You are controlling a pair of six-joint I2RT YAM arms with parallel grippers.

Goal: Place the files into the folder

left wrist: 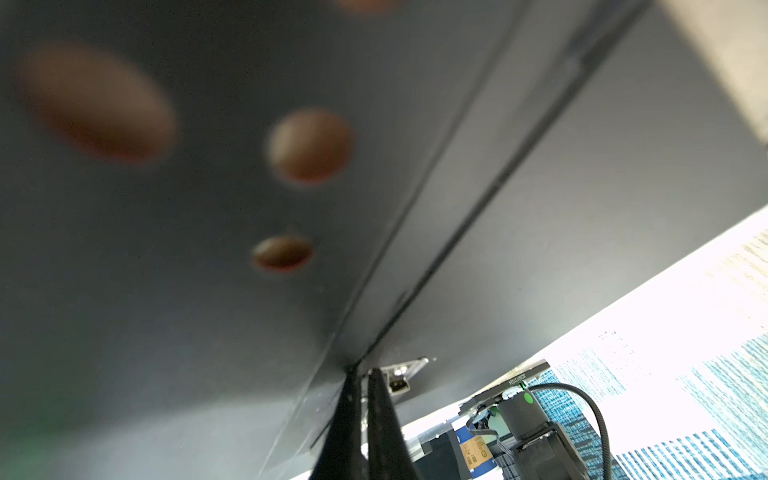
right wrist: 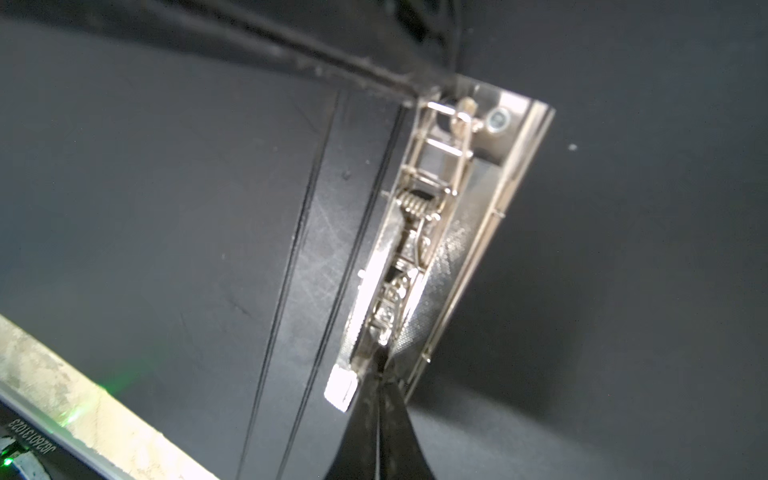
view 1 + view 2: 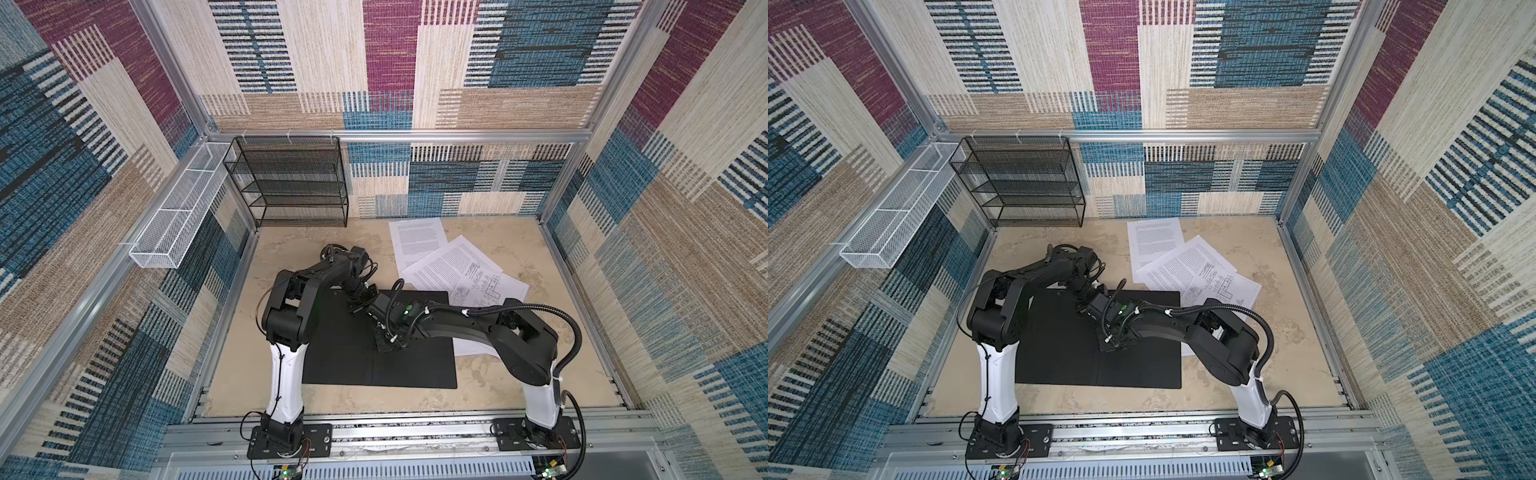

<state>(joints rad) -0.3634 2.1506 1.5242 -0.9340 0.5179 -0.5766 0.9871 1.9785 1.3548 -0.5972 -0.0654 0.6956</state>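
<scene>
The left gripper (image 1: 365, 372) has its jaws pressed together with nothing between them, the tips resting on the spine crease of the folder (image 3: 415, 353), close to the folder's far edge and at the far end of the metal clip (image 2: 419, 232). The right gripper (image 2: 380, 357) is closed too, about halfway along the spine, its tips pushed into the near end of the clip's mechanism; I cannot tell whether they pinch a part of it. The folder lies open and flat on the table (image 3: 490, 382), black inside up, with both arms reaching over it. The files (image 3: 440, 266) lie fanned and overlapping just beyond the folder's far right corner, printed text on most and line drawings on one, and another white sheet shows beside the folder's right edge, half hidden by the right arm. Well beyond the folder's far left corner stands a black wire-mesh rack (image 3: 291, 183), and left of that hangs a white mesh basket (image 3: 178, 208)
</scene>
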